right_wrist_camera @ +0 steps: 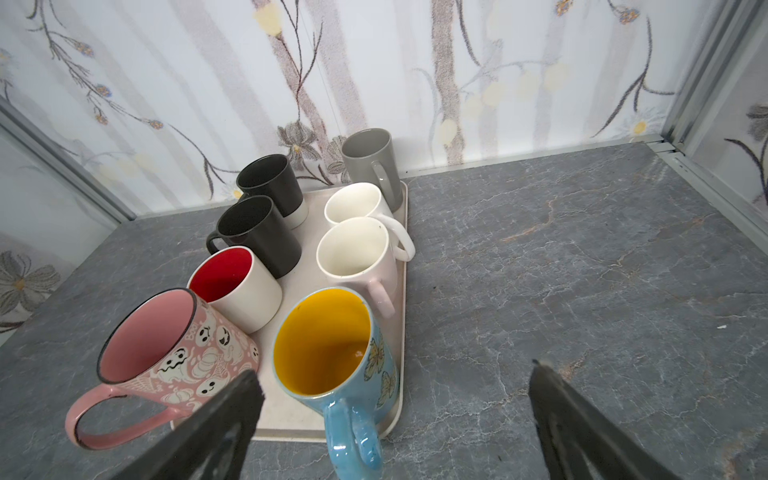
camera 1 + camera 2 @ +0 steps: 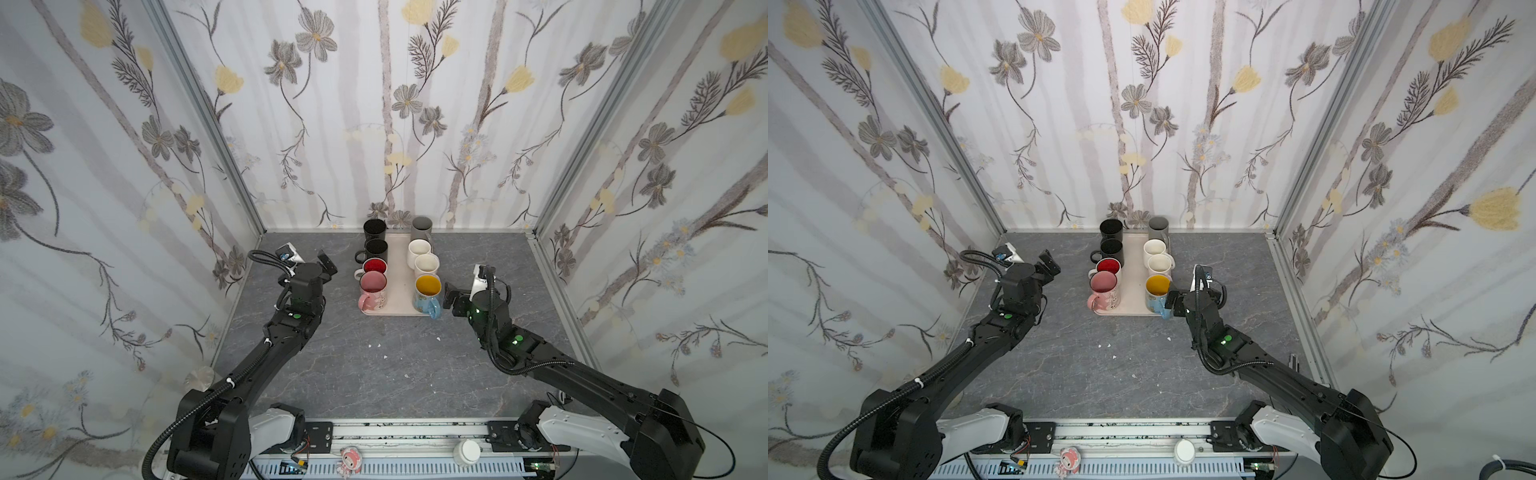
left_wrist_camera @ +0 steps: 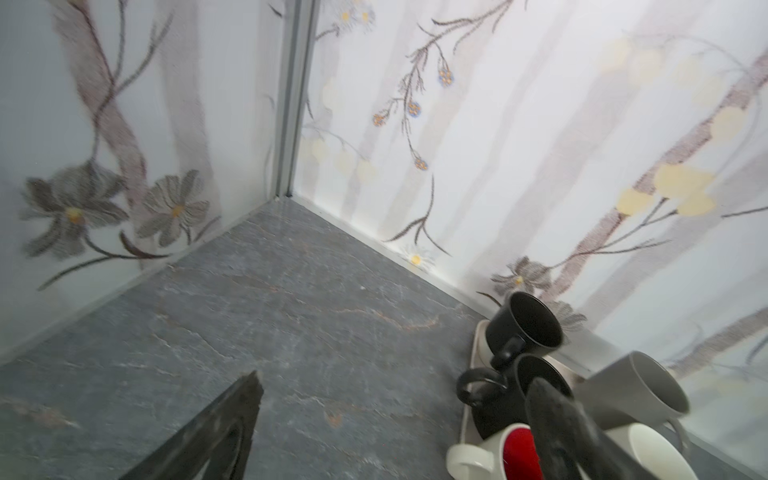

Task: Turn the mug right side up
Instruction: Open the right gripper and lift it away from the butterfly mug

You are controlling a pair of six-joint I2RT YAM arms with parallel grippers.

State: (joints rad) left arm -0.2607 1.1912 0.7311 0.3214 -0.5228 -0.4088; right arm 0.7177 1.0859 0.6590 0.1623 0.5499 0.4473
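- Step judged to be the tail end: every mug on the tray [image 2: 401, 293] is seen rim-up, none inverted
- Task's mug is taken to be the blue mug [image 2: 428, 296], yellow inside: upright on the tray's near right corner, handle overhanging the near edge
- right hand [image 2: 449, 296]: jaws spread wide, nothing grasped, parked just beside the blue mug; contact cannot be told
- left hand [image 2: 327, 264]: jaws spread, empty, held above the surface [image 2: 395, 365] left of the tray
- Next move judged: right hand to be drawn back, kept clear of the protruding handle so the mug is not dragged off the corner
- Counted: eight mugs in two rows of four: two black mugs [image 2: 376, 248], one grey mug [image 2: 422, 228], two white mugs [image 2: 419, 250], one red-lined mug [image 2: 374, 266], one pink mug [image 2: 373, 291], one blue mug; one tray; two hands
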